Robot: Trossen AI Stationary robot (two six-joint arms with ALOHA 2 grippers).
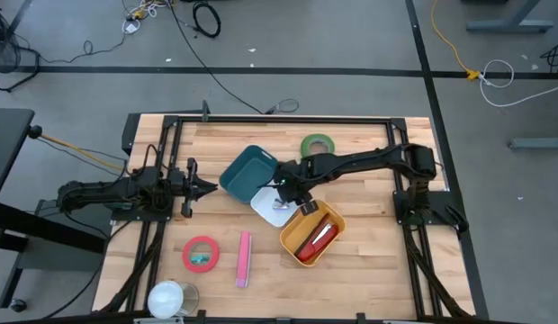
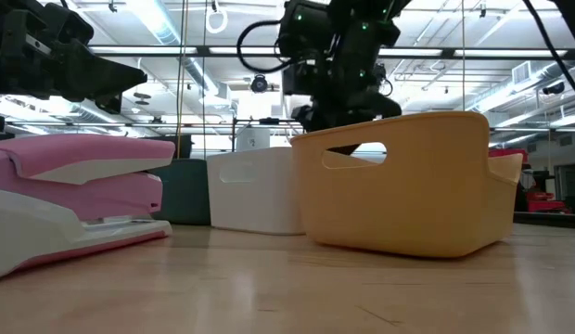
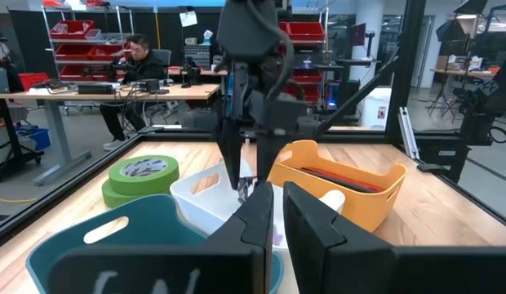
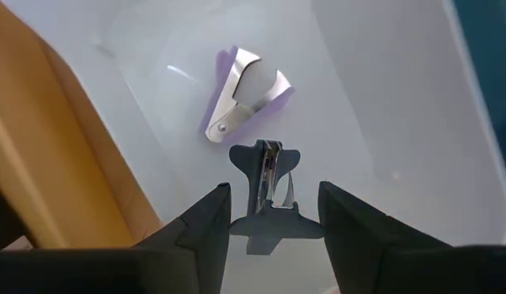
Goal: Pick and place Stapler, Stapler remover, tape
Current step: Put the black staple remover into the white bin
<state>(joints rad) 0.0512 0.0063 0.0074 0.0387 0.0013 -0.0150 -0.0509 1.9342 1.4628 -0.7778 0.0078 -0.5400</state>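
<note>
My right gripper [image 4: 273, 196] hangs over the white bin [image 1: 264, 209], pointing steeply down and shut on a black staple remover [image 4: 265, 167]. A purple staple remover [image 4: 245, 94] lies on the white bin's floor just beyond it. A red stapler [image 1: 317, 238] lies in the yellow bin [image 1: 295, 225]. A pink stapler [image 1: 244, 258] and a red tape roll [image 1: 201, 254] lie flat on the table near its front. A green tape roll [image 1: 318, 144] lies at the back. My left gripper [image 1: 207, 187] waits at the table's left, shut and holding nothing. My right gripper pinches the black staple remover by its wide winged end [image 4: 273, 224] between its two fingers. The fingers come from above, slanting down. The remover sticks out past the fingertips, claws toward the white bin's floor, lifted clear of it.
A teal bin [image 1: 247, 171] stands against the white bin's left side, and the yellow bin sits at its right. A pale roll [image 1: 171, 299] lies at the front left corner. Bare wood shows at the front right and back left.
</note>
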